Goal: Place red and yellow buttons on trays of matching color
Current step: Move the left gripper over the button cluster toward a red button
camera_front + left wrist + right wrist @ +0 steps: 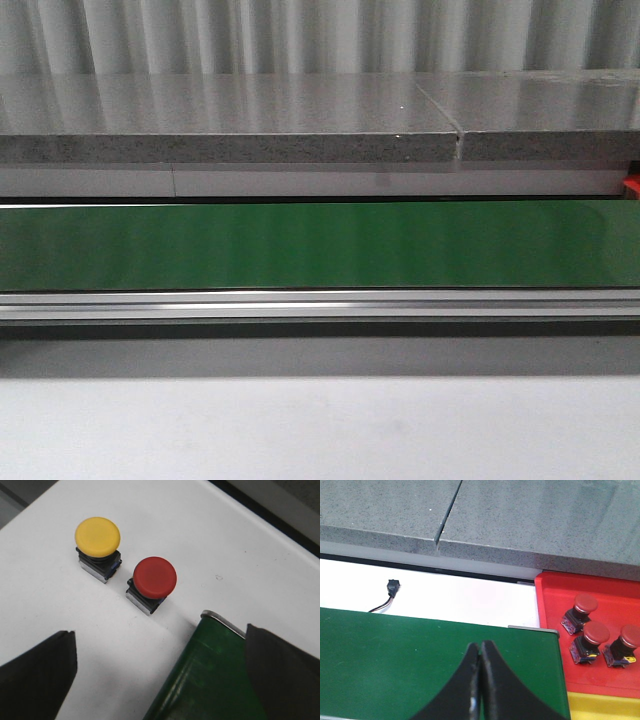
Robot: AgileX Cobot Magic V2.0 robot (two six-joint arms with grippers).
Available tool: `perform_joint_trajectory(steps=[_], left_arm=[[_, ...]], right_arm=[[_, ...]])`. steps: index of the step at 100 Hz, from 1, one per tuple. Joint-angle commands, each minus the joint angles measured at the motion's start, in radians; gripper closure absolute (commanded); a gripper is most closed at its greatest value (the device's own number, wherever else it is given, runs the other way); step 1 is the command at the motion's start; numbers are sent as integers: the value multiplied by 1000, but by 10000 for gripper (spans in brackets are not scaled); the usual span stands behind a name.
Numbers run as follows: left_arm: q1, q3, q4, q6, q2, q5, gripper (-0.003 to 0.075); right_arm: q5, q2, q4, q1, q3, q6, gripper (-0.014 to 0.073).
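Note:
In the left wrist view a yellow button [97, 535] and a red button [154, 577] stand upright side by side on the white table, each on a small black and metal base. My left gripper [161, 672] is open, apart from both buttons, with nothing between its fingers [40, 672]. In the right wrist view the red tray [555, 605] holds three red buttons [596, 634]. An edge of the yellow tray [602, 706] shows beside it. My right gripper [480, 647] is shut and empty over the green belt [395, 655].
The green conveyor belt [320, 245] runs across the front view, with a grey stone ledge [230, 145] behind it and a metal rail [320, 305] in front. The belt's end [210, 675] lies under my left gripper. A small black connector with wires [392, 587] lies on the white table.

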Motion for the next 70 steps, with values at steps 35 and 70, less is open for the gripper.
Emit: perform_joint_trajectory(steps=[35, 70], left_arm=[[5, -229, -33, -9, 217, -55, 64], [9, -299, -33, -10, 331, -39, 64]], right_arm=[[-68, -8, 4, 0, -37, -5, 662], [-68, -8, 4, 0, -37, -5, 662]])
